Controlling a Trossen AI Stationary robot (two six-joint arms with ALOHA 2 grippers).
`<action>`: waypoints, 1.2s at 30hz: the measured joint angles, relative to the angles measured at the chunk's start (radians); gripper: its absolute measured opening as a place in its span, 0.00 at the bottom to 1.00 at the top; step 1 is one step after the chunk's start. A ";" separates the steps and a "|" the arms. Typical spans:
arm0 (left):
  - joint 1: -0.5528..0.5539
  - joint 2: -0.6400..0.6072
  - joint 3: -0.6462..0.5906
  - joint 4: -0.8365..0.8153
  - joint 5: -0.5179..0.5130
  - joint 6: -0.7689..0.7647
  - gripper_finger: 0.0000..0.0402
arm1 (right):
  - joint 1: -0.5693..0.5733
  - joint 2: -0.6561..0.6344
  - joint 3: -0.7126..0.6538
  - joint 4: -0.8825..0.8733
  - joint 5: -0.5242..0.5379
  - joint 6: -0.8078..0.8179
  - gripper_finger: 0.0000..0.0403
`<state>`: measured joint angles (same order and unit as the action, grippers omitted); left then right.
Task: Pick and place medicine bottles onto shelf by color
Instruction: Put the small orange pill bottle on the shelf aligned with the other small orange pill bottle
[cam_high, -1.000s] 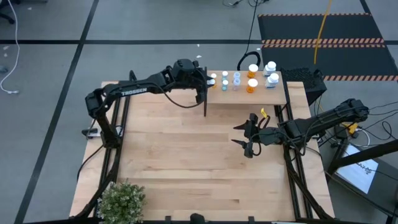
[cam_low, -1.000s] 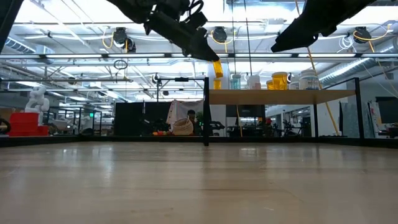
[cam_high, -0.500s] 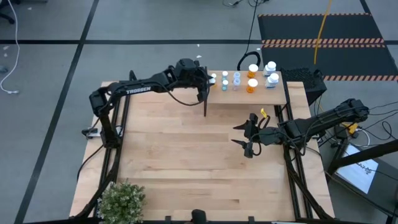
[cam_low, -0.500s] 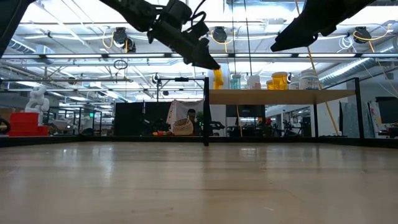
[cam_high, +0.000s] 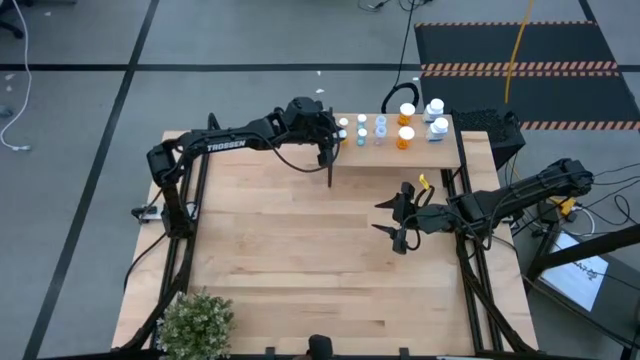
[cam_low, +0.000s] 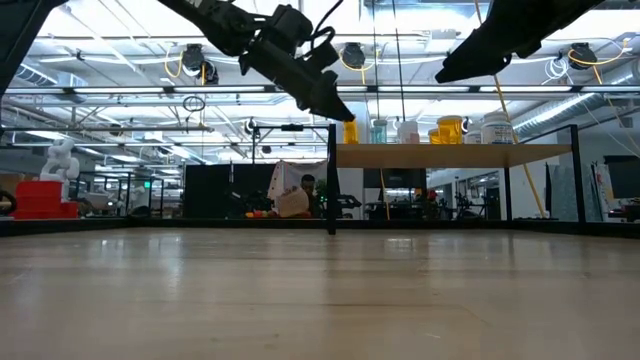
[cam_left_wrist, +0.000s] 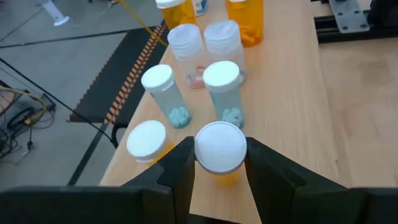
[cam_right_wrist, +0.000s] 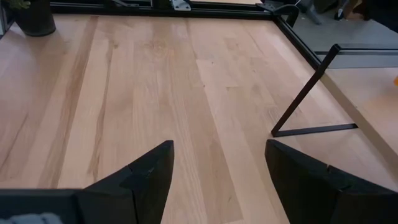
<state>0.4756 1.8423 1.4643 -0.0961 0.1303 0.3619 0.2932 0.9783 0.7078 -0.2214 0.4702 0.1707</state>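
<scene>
Since the earlier frame the left arm had reached further right and lowered its orange bottle (cam_left_wrist: 219, 152) from above the shelf (cam_high: 420, 150) toward its left end. Nearest, the right gripper (cam_high: 400, 216) waited open and empty over the table's right middle. Farther off, the left gripper (cam_high: 327, 137) clamped that bottle between its fingers (cam_left_wrist: 177, 171), cap up, beside another orange bottle (cam_left_wrist: 147, 140), apparently grouping by color, with blue ones (cam_left_wrist: 224, 90) beyond.

Counts, high view unless noted:
- robot arms: two, left arm (cam_high: 235, 133), right arm (cam_high: 510, 198)
- shelf (cam_high: 372, 153): one
- potted plant (cam_high: 194, 322): one
- bottles, left wrist view: four orange (cam_left_wrist: 219, 155), four pale blue or clear (cam_left_wrist: 165, 94), plus one unclear at frame edge
</scene>
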 joint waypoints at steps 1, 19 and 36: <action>0.001 0.000 0.000 -0.002 0.000 0.000 0.33 | 0.000 0.000 0.000 0.000 0.000 0.000 0.62; 0.003 0.000 0.000 -0.013 0.000 0.037 0.33 | 0.000 0.000 0.000 0.000 -0.001 0.000 0.62; 0.003 0.000 0.000 -0.014 0.000 0.045 0.33 | 0.000 0.000 0.000 0.000 -0.002 0.000 0.62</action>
<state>0.4782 1.8423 1.4643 -0.1101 0.1299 0.4072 0.2932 0.9783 0.7078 -0.2218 0.4686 0.1703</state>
